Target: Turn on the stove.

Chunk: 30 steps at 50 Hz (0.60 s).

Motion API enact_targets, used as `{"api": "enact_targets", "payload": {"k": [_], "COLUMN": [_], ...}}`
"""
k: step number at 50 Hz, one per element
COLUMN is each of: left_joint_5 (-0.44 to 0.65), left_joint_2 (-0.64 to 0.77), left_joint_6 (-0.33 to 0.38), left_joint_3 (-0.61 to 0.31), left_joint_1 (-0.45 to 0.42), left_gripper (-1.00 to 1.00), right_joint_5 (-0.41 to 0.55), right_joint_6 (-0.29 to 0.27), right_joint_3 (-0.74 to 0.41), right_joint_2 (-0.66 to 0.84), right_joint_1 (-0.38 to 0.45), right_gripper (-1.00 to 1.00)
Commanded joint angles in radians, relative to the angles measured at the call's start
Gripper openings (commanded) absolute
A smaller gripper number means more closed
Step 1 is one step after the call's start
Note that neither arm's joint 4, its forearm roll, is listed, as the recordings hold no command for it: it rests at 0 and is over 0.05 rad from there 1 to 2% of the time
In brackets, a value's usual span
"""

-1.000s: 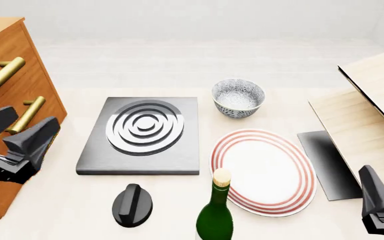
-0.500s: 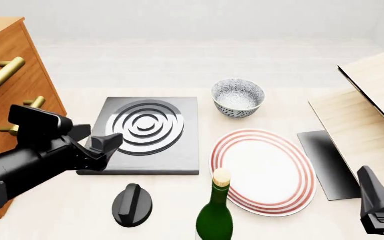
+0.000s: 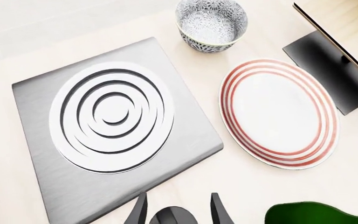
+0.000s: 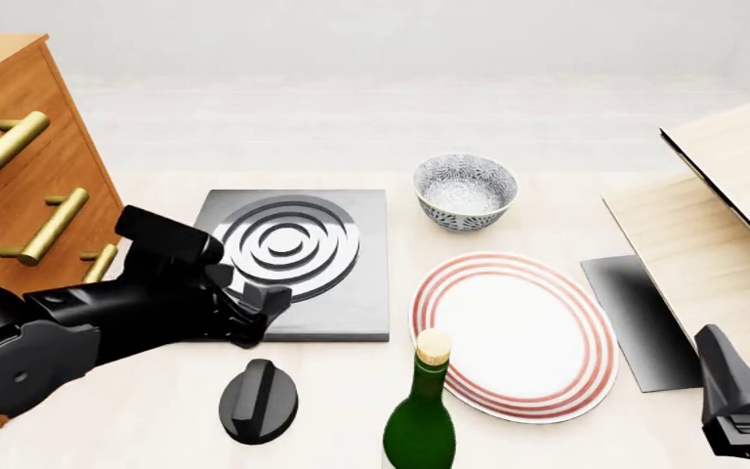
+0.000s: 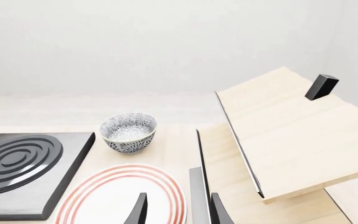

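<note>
Hovering over stove (image 4: 290,262) edge, left gripper (image 4: 261,315) is gaping wide just above knob (image 4: 259,400); right gripper (image 5: 174,209) is idling, also spread.

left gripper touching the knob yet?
Apart. In the front view the left gripper hangs above the knob, with bare table between them; in the left wrist view its open fingers flank the knob, gaps visible.

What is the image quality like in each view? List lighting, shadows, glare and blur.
Front view: flat, even light, soft faint shadows, no blur; the left claw hangs sharp over the stove.
Left wrist view: bright sheen on the burner rings, the green bottle cropped at the frame's edge.
Right wrist view: pale washed-out background, crisp edges on the bowl.
</note>
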Motion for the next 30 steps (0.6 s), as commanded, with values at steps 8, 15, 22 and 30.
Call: {"api": "enact_targets", "payload": {"k": [8,15,22,30], "left_joint_5": [-0.003,-0.035,-0.076,-0.155], "left_joint_2": [0.062,0.089,0.150,0.216], "left_joint_6": [0.015,0.012,0.019,0.029], "left_joint_3": [0.030,0.043,0.047,0.086], "left_joint_1": [-0.002,-0.001,-0.002,0.019], "left_gripper": [1.00,1.00,1.00,1.00], "right_joint_5": [0.007,0.008,-0.006,-0.021], "right_joint_6": [0.000,0.000,0.004,0.005], "right_joint_3": [-0.001,-0.001,0.000,0.000], "right_joint_2": [-0.012,-0.013,-0.025,-0.026], "right_joint_1": [-0.005,-0.005,0.000,0.007], "right_gripper": [1.00,1.00,1.00,1.00]}}
